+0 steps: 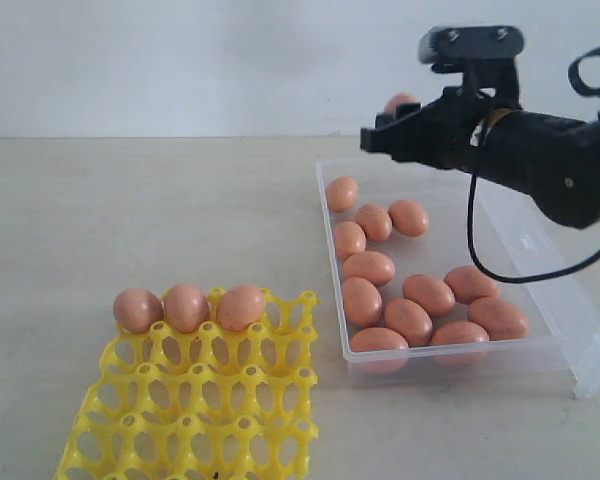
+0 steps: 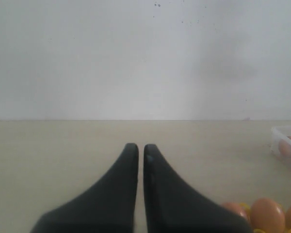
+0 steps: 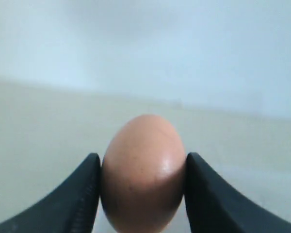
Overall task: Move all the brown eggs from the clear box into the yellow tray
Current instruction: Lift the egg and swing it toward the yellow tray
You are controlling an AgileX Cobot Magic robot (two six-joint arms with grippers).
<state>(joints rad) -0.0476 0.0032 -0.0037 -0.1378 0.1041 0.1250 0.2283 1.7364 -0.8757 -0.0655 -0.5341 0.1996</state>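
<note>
The fingers (image 3: 85, 194) of the right gripper (image 3: 143, 158) stand part open, pinching one brown egg (image 3: 143, 189) by its sides, in the air above the far end of the clear box (image 1: 450, 358); the other brown eggs (image 1: 407, 320) lie inside; three eggs (image 1: 187, 307) sit in the far row of the yellow tray (image 1: 195, 425); the left gripper (image 2: 140, 148) has its fingers pressed together, empty.

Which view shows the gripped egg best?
Right wrist view: the egg sits large in the lower middle of the frame, clamped in the right tool. Exterior view shows only its top behind the tool. Left wrist view misses it.
</note>
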